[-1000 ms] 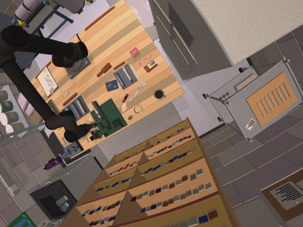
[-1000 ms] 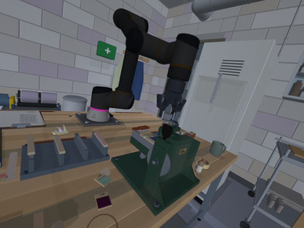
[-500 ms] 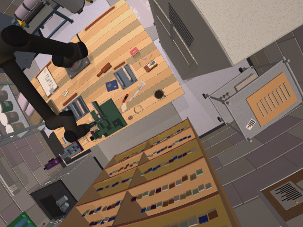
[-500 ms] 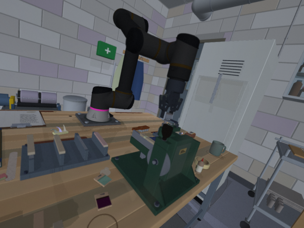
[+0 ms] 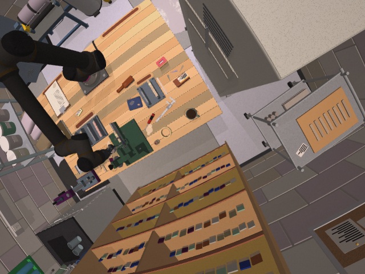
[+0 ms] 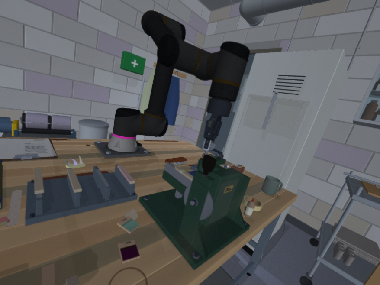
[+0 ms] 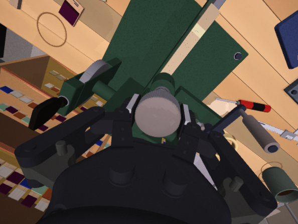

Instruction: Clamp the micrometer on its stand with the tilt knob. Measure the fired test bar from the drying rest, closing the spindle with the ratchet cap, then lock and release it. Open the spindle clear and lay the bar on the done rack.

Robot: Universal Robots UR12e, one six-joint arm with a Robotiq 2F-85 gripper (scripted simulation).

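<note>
The pale test bar (image 7: 189,40) lies across the micrometer's axis on the green stand (image 6: 202,204), running away from the knurled ratchet cap (image 7: 157,114). The ratchet cap is gripped in my closed gripper (image 7: 158,111), at the top of the micrometer (image 5: 118,146). The black tilt knob (image 7: 45,111) sticks out from the stand's side (image 6: 208,164). The drying rest (image 6: 78,190) sits left of the stand with pale bars on its posts. A second grey rack (image 5: 150,92) lies further along the bench. The spindle and anvil are hidden behind the cap.
A tall shelf of colour tiles (image 5: 194,218) stands beside the bench edge near the stand. A grey cabinet (image 6: 276,122) rises behind the gripper. A mug (image 6: 271,185), tape roll (image 6: 256,204), caliper (image 5: 166,107) and red-handled tool (image 7: 253,105) lie right of the stand.
</note>
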